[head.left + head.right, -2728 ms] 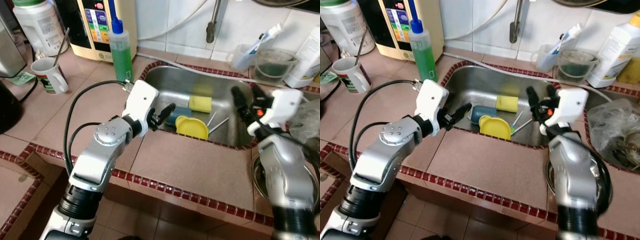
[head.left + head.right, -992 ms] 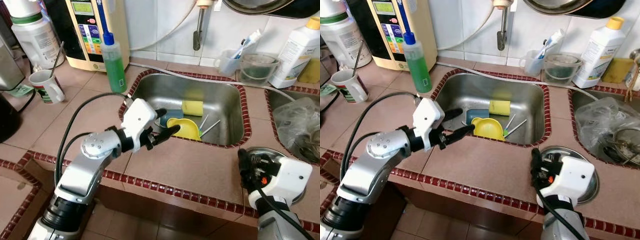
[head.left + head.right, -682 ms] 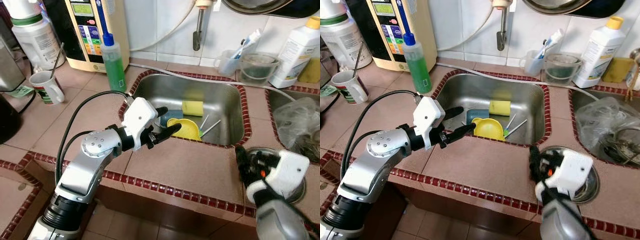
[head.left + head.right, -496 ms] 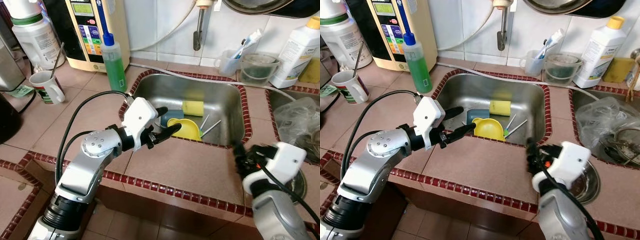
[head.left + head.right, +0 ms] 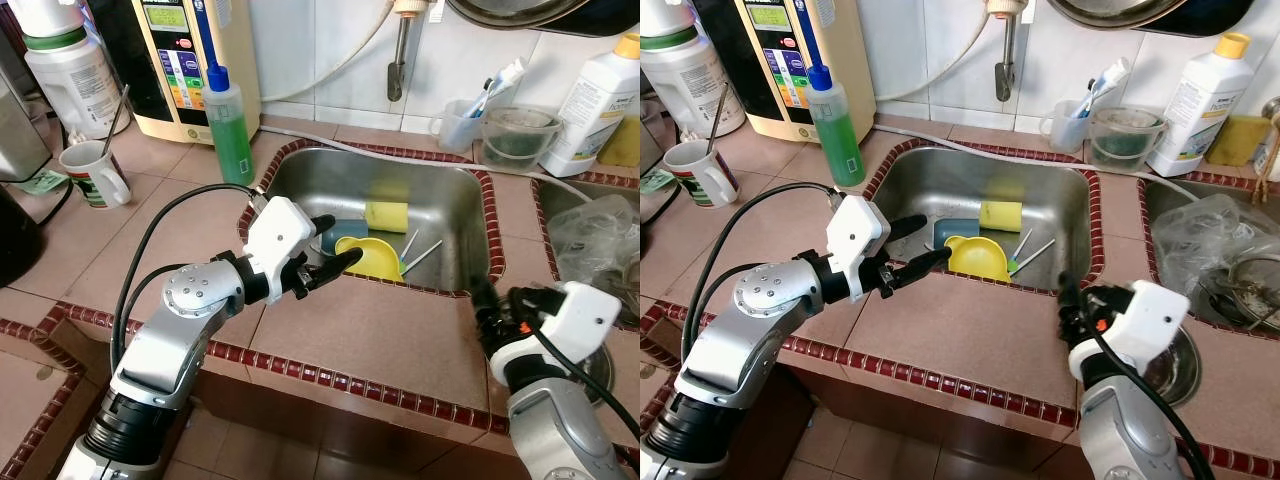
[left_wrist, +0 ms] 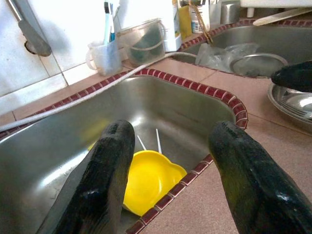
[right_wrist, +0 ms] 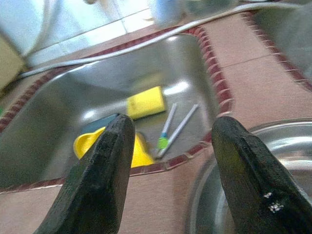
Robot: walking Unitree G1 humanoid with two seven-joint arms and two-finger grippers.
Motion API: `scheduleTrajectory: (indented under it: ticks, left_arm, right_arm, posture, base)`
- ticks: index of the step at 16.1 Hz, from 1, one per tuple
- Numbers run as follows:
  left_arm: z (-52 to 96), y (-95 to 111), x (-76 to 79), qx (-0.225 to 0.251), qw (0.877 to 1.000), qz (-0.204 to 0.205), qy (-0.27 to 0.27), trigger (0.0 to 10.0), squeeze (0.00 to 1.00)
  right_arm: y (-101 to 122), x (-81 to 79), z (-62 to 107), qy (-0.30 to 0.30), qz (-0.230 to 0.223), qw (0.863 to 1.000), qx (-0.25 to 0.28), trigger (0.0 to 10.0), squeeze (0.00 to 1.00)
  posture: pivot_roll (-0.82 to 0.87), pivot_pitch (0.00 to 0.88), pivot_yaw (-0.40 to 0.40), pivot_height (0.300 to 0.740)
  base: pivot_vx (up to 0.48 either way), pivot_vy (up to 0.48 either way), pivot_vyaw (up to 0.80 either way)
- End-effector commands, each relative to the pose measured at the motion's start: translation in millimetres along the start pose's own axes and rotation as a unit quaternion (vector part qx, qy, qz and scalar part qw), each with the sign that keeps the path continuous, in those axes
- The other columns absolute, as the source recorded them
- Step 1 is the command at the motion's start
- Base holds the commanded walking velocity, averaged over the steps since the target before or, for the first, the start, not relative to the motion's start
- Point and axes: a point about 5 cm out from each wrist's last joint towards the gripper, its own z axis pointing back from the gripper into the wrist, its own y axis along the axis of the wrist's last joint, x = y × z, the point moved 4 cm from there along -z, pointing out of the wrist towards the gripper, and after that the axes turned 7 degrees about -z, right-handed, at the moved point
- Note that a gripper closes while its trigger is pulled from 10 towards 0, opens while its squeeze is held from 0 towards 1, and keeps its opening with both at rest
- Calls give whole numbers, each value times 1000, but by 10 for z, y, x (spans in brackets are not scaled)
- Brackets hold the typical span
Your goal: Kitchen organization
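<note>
Right gripper (image 5: 484,312) has come down from over the sink's right side to the sink's (image 5: 455,195) near right corner; left gripper (image 5: 333,243) hasn't moved.

Eye views: left fingers spread over the sink's left rim, yellow lid (image 5: 372,257) just ahead of the tips, yellow sponge (image 5: 386,215) beyond.

Left wrist: fingers (image 6: 113,161) apart, lid (image 6: 148,180) between them.

Right wrist: fingers (image 7: 109,161) spread, sponge (image 7: 146,102) and two utensils (image 7: 173,126) ahead.
</note>
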Motion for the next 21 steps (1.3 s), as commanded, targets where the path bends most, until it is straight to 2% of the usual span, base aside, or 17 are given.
scheduleTrajectory:
  ticks: [1,3,6,8,21]
  left_arm:
    - [5,50,19,6,1000,-10,-1,10000,0]
    - [2,51,20,6,1000,-10,-1,10000,0]
    - [-7,78,8,7,1000,-13,-3,10000,0]
    - [4,80,-2,6,1000,-14,-2,10000,0]
    - [4,80,-2,6,1000,-14,-2,10000,0]
  right_arm:
    - [-22,-33,61,-15,-30,999,1,10000,0]
    - [-88,-12,81,-27,-38,999,-14,10000,0]
    - [-275,86,55,-77,-83,992,-49,10000,0]
    - [-324,105,35,-86,-98,990,-58,10000,0]
    - [-324,105,35,-86,-98,990,-58,10000,0]
  posture:
    - [-76,83,37,740]
    - [-76,80,37,740]
    - [-62,87,41,740]
    - [-53,88,40,740]
    - [-53,88,40,740]
  base:
    - [0,0,0]
    - [0,0,0]
    - [0,0,0]
    - [0,0,0]
    - [0,0,0]
